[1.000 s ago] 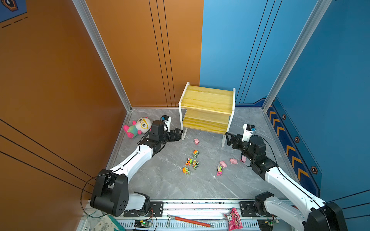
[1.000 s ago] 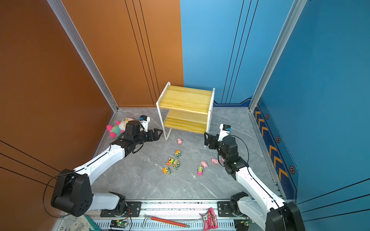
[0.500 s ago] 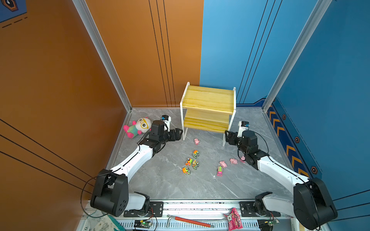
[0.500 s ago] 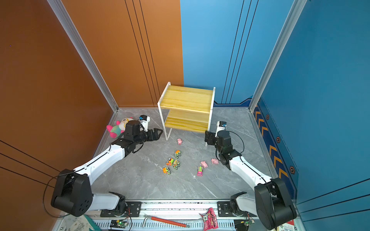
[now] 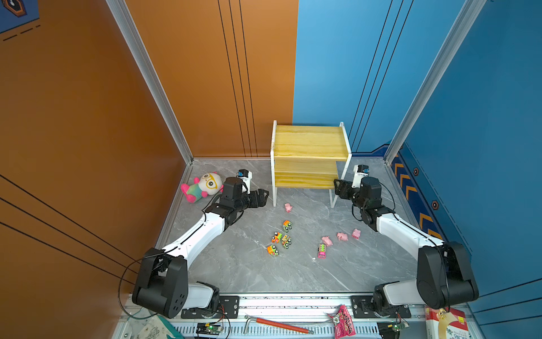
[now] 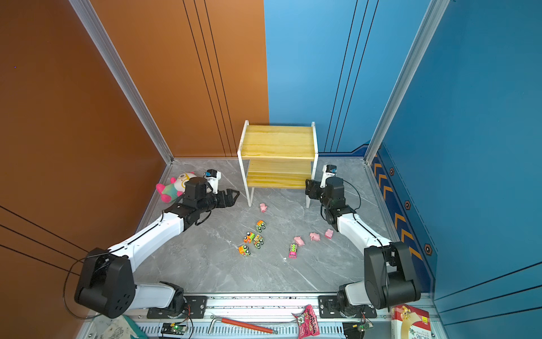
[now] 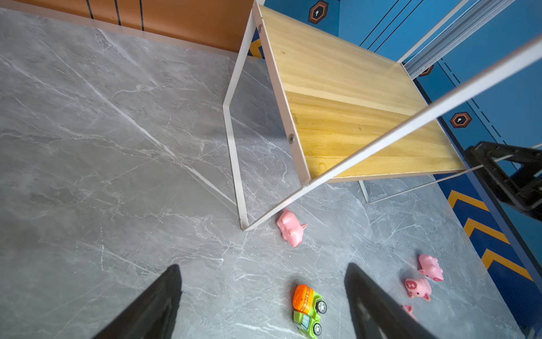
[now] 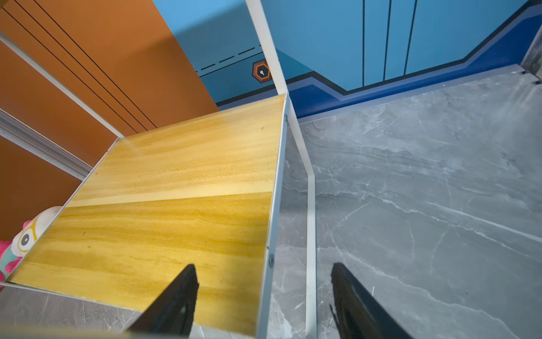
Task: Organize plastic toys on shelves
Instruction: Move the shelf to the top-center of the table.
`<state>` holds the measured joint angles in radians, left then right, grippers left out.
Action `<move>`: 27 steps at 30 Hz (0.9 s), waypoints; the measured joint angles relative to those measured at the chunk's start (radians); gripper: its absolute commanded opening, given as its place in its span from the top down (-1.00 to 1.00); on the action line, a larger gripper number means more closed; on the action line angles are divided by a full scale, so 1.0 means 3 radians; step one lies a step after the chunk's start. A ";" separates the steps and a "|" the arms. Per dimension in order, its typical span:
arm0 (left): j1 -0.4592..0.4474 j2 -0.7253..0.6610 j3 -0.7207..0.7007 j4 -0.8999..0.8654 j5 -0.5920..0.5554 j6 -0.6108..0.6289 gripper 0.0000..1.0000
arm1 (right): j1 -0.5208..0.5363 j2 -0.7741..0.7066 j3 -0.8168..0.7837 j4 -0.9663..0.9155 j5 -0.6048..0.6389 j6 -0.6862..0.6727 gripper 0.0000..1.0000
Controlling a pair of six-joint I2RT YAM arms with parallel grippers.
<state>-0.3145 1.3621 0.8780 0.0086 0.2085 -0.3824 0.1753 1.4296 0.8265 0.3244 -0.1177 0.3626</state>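
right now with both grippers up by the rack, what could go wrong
The right gripper, jaws open, straddles the side frame of the rack; closing or pushing there could shift or tip it. The left gripper hovers near its front leg, so reaching for the pig beside it might bump that leg.

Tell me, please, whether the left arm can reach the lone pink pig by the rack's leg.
Probably yes, with care. The left gripper, jaws open, hovers close to the pig, and nothing lies on the tabletop between them. The rack's white front leg stands beside the pig, so one jaw could strike it.
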 measured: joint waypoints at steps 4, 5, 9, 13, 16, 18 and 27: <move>-0.0117 -0.0074 -0.0140 -0.0043 -0.0212 -0.0006 -0.80 | -0.0004 -0.0061 0.0024 -0.0037 -0.0008 0.0001 -0.51; -0.0167 -0.0103 -0.0178 -0.0079 -0.0286 -0.0010 -0.82 | -0.0006 -0.0120 -0.0009 -0.0058 0.0005 0.0001 -0.50; -0.0411 -0.0242 -0.0331 -0.0249 -0.0572 -0.0004 -0.85 | 0.0015 -0.0557 -0.0262 -0.0277 0.0151 0.0025 -0.52; -0.0638 -0.0380 -0.0443 -0.0519 -0.0843 -0.0024 -0.85 | 0.0167 -0.0964 -0.0422 -0.0636 0.0387 0.0064 -0.52; -0.0754 -0.0459 -0.0505 -0.0698 -0.1024 -0.0074 -0.85 | 0.0394 -0.1177 -0.0492 -0.0978 0.0586 0.0085 -0.52; -0.0815 -0.0511 -0.0539 -0.0797 -0.1129 -0.0113 -0.85 | 0.0539 -0.1261 -0.0500 -0.1222 0.0693 0.0118 -0.51; -0.0931 -0.0551 -0.0436 -0.1158 -0.1268 -0.0154 -0.84 | 0.1390 -0.1461 -0.0697 -0.2108 0.1092 0.0591 -0.51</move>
<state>-0.5938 1.1969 0.7471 -0.3389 -0.1719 -0.4286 0.5922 0.9913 0.6174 -0.3080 0.2100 0.5400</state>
